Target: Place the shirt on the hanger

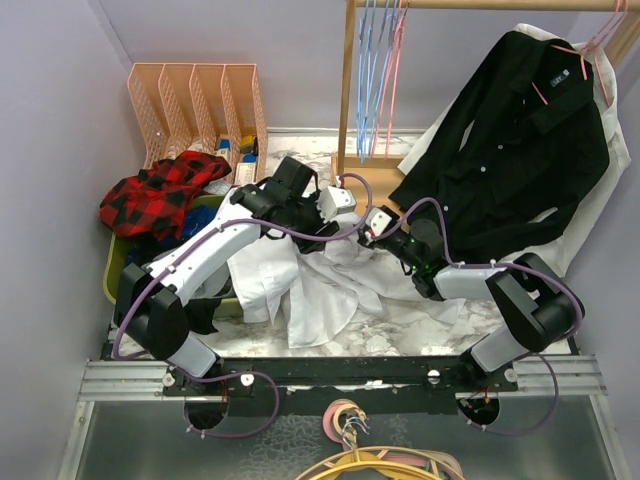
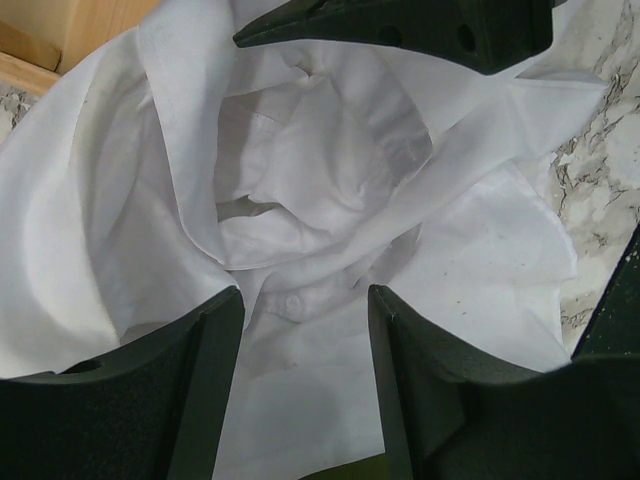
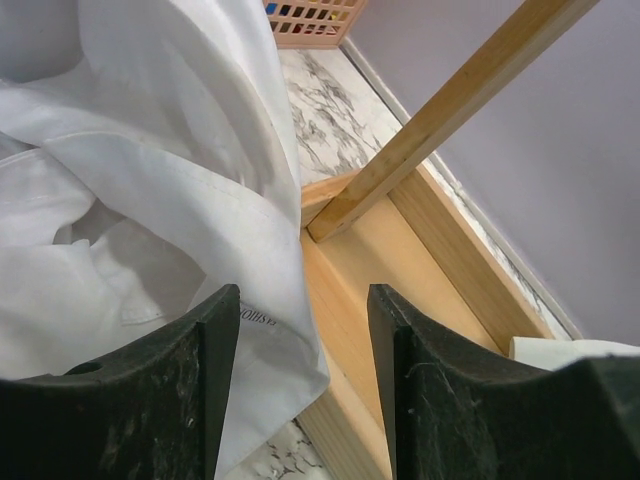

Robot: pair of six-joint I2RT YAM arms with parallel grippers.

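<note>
The white shirt [image 1: 318,295] lies heaped on the marble-patterned table [image 1: 420,325]: thin, limp cloth in soft folds, with a button placket showing. Over it the left gripper [image 2: 305,300] and the right gripper [image 3: 303,295] both hang with jaws apart, holding nothing. A pinch here could catch several layers at once and bunch the fabric. Beyond, the hard-edged wooden rack base [image 3: 400,255] could snag a finger. The slim pink hanger [image 1: 396,70] hangs on the rail [image 1: 480,4], well apart from the shirt.
</note>
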